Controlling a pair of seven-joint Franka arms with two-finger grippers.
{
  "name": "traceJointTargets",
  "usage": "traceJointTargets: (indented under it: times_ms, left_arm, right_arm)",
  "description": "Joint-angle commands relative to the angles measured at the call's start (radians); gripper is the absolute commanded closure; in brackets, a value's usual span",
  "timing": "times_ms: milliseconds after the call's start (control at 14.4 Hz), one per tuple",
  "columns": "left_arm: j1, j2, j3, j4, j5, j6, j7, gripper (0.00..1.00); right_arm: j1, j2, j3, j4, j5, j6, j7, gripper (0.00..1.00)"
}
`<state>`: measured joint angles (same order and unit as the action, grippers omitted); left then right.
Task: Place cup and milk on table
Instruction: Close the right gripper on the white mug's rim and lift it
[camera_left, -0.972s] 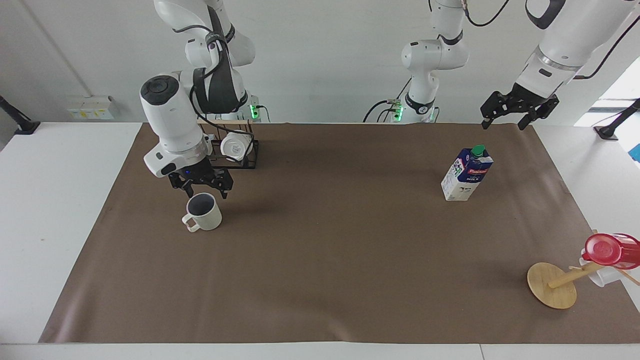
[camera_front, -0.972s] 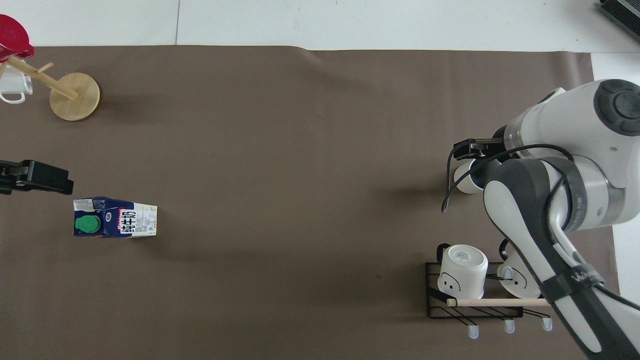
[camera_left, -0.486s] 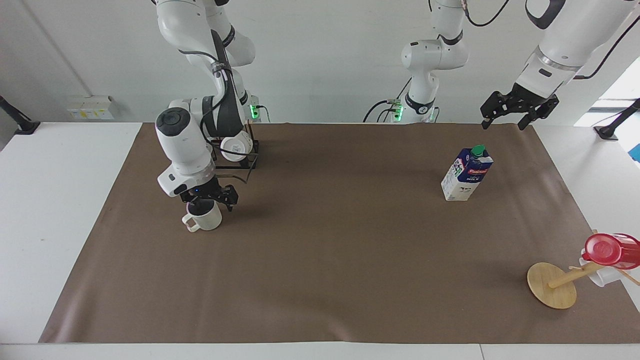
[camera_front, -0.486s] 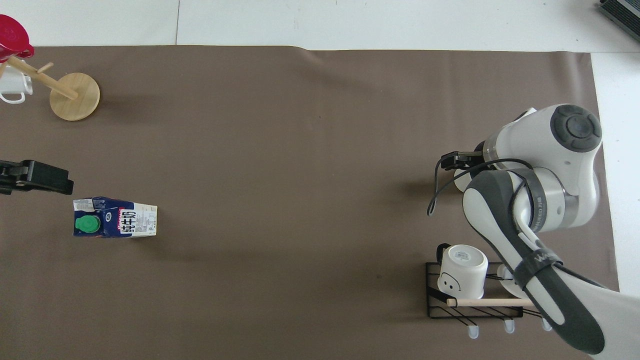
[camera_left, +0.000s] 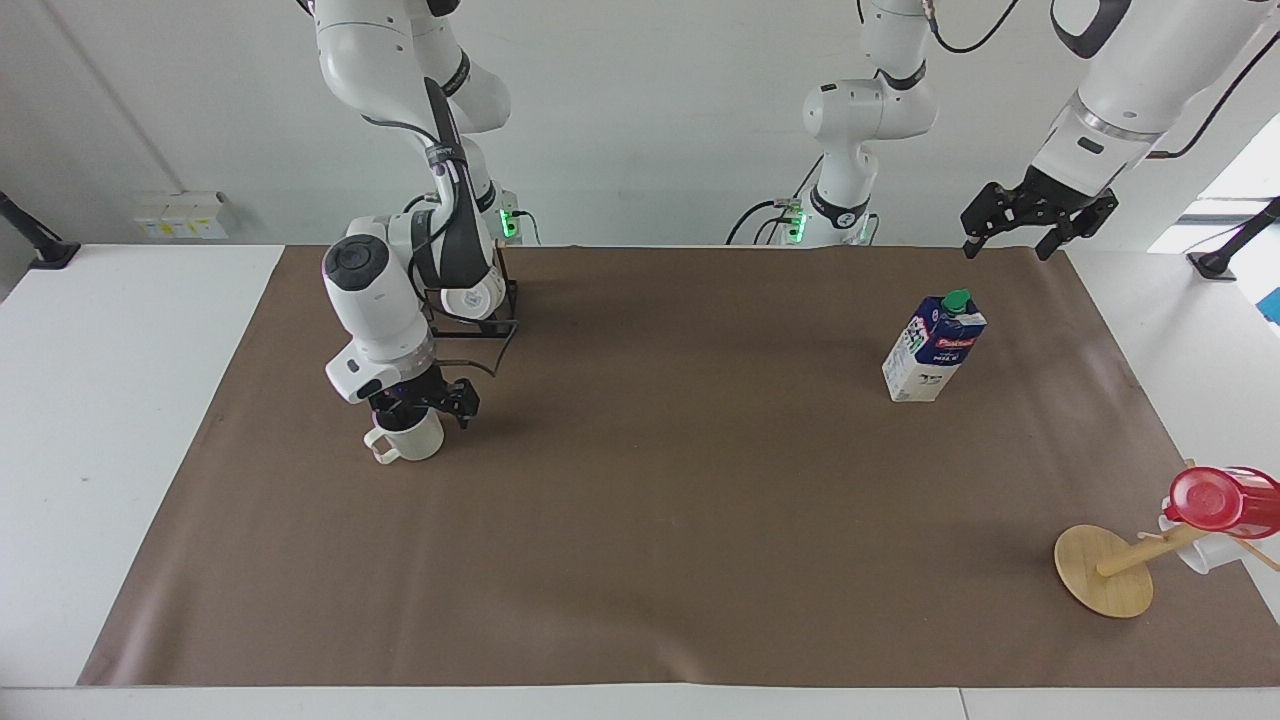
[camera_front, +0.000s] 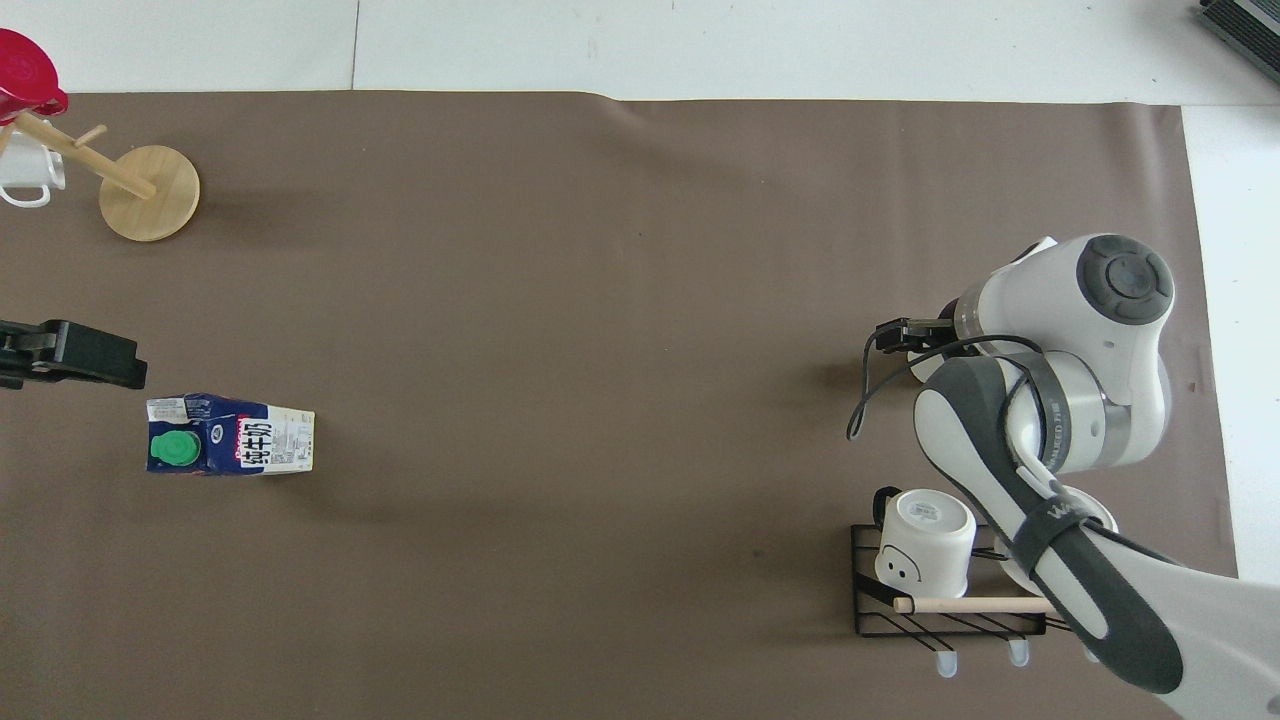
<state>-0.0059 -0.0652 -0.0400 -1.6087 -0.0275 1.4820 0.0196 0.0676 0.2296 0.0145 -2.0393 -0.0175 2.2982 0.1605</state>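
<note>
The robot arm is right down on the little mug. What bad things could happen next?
1. The right end effector sits low at the rim of the cup, open. If it closes off-centre, the cup could tip or skid on the mat.
2. That arm is close to the mug rack; lifting might bump it.
3. The milk is tall and narrow. The left end effector waits raised near it and could knock it over.

The white table (camera_left: 120, 420) carries a wide brown mat (camera_left: 650, 500), on which stand the cup (camera_left: 410, 440), the milk (camera_left: 932, 348), a black wire mug rack (camera_front: 950, 600) and an upright wooden mug tree (camera_left: 1105, 572).
</note>
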Motion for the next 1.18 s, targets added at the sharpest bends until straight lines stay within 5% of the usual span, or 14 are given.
traceJointTargets:
  times_ms: [0, 208, 555, 763, 1110]
  left_arm:
    - [0.009, -0.015, -0.008, -0.005, 0.014, -0.009, -0.001, 0.00]
    - [0.010, -0.013, -0.008, -0.005, 0.014, -0.008, -0.001, 0.00]
    - [0.009, -0.015, -0.008, -0.005, 0.014, -0.008, -0.001, 0.00]
    - [0.009, -0.013, -0.008, -0.005, 0.014, -0.008, 0.000, 0.00]
    - [0.010, -0.015, -0.008, -0.005, 0.014, -0.008, 0.000, 0.00]
  right_arm:
    - [-0.014, -0.003, 0.005, -0.012, 0.014, 0.024, -0.024, 0.00]
    - [-0.014, -0.001, 0.005, -0.010, 0.013, 0.024, -0.032, 0.00]
    - [-0.019, 0.001, 0.005, -0.007, 0.013, 0.024, -0.029, 0.68]
    - [-0.020, 0.002, 0.005, -0.006, 0.014, 0.024, -0.013, 1.00]
    - [-0.038, 0.011, 0.005, 0.002, 0.019, 0.050, 0.028, 1.00]
